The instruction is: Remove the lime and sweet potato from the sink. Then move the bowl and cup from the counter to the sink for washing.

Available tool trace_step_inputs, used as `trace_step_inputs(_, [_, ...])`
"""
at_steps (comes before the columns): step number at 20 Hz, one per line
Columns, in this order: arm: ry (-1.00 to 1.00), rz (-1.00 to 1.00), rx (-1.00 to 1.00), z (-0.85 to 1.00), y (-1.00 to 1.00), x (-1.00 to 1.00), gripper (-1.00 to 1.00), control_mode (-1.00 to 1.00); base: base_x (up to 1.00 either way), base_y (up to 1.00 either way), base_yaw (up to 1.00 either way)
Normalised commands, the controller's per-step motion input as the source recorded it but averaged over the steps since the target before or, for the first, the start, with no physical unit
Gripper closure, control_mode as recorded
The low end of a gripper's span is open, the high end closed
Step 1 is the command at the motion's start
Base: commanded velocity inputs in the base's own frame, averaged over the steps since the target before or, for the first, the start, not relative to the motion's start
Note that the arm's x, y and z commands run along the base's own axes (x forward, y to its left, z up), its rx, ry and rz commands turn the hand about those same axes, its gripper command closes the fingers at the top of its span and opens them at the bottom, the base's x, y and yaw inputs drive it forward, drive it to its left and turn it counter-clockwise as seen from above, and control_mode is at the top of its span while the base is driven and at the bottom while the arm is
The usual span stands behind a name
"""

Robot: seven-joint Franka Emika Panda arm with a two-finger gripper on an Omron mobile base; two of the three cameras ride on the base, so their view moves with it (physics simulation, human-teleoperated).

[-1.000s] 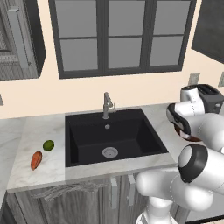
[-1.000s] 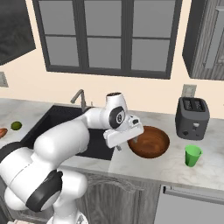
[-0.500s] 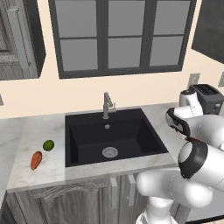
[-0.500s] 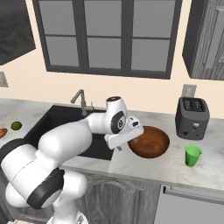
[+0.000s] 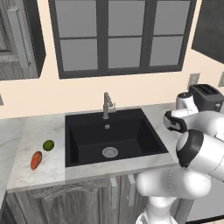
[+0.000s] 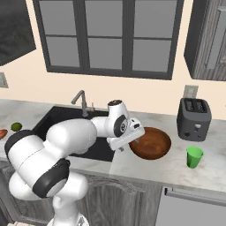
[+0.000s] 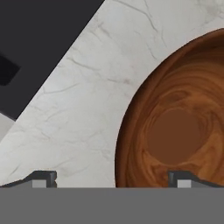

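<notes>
Your hand [image 7: 111, 179] is spread wide and empty, hanging low over the near-sink rim of the wooden bowl [image 6: 151, 143]. In the hand view one fingertip [image 7: 43, 178] sits over bare marbled bench [image 7: 87, 100] and the other over the bowl's inside, so the rim runs between them — whether either tip touches the wood, you cannot tell.

The bowl rests upright on the bench, directly under and just beyond your hand. The green cup [image 6: 194, 156] stands upright on the bench past the bowl, on the side away from the sink, apart from the bowl. A dark toaster [image 6: 194, 118] stands behind the cup, against the wall.

The black sink [image 5: 113, 138] lies on the other side of your hand from the bowl, its edge near your wrist; its basin shows the silver drain [image 5: 110, 152], with the grey faucet [image 5: 106, 105] at its back rim.

The lime [image 5: 48, 145] and the sweet potato [image 5: 36, 160] lie on the bench beyond the sink's far side, well away from your hand — the two near each other, not touching.
</notes>
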Motion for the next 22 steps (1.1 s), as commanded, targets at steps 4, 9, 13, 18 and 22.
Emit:
trace_step_inputs(4, [0.00, 0.00, 0.00, -0.10, -0.03, 0.27, -1.00, -1.00, 0.00, 0.00, 0.00])
trace_step_inputs(9, [0.00, 0.00, 0.00, -0.12, -0.10, 0.21, -1.00, -1.00, 0.00, 0.00, 0.00])
trace_step_inputs(13, [0.00, 0.00, 0.00, -0.13, -0.15, 0.19, -1.00, -1.00, 0.00, 0.00, 0.00])
trace_step_inputs(18, [0.00, -0.02, 0.00, -0.12, -0.16, 0.12, -1.00, -1.00, 0.00, 0.00, 0.00])
trace_step_inputs(22, [0.00, -0.04, 0.00, -0.12, -0.12, 0.06, -1.00, -1.00, 0.00, 0.00, 0.00])
